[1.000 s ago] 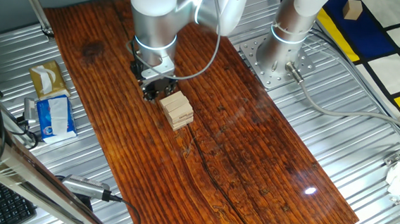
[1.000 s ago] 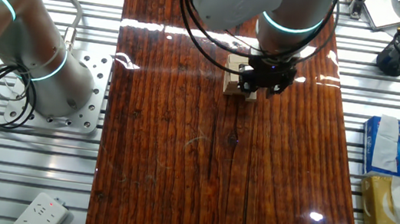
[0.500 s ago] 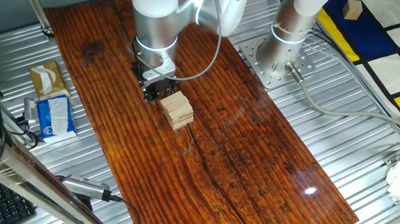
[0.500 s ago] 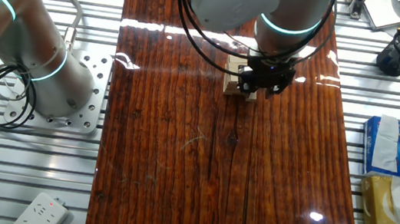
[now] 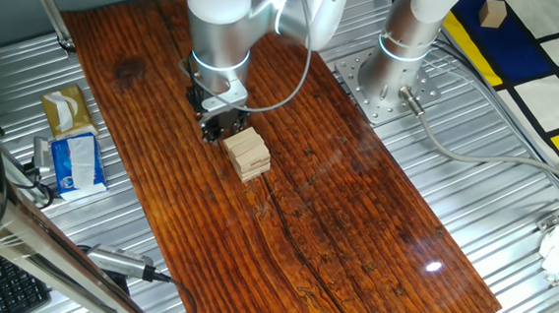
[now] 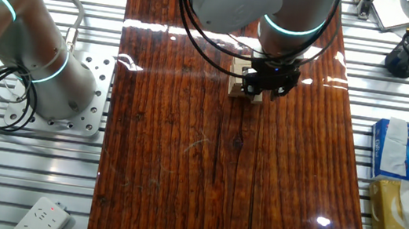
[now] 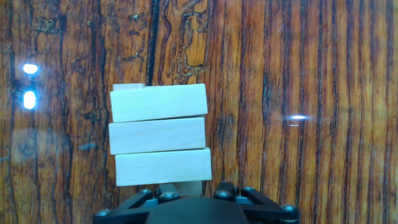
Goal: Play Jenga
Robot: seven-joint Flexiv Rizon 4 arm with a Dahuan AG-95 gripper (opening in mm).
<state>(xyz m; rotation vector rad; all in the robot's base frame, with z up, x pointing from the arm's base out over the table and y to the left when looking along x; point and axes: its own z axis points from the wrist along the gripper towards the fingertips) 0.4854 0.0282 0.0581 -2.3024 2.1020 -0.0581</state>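
The Jenga tower is a small stack of pale wooden blocks on the dark wooden board. My gripper hangs low right beside it, on its far-left side. In the other fixed view the gripper covers most of the tower. The hand view shows the top layer of three blocks side by side. A lower block's end pokes out toward my gripper, between its fingers. The left finger is next to it, and a strip of board shows before the right finger. The jaws look open.
A blue-and-white tissue packet and a tan tissue box lie off the board's left edge. A second arm's base stands on a metal plate at the back right. A lone wooden cube sits on the coloured mat.
The gripper has stayed in place beside the tower. The tower and its blocks have not visibly moved.
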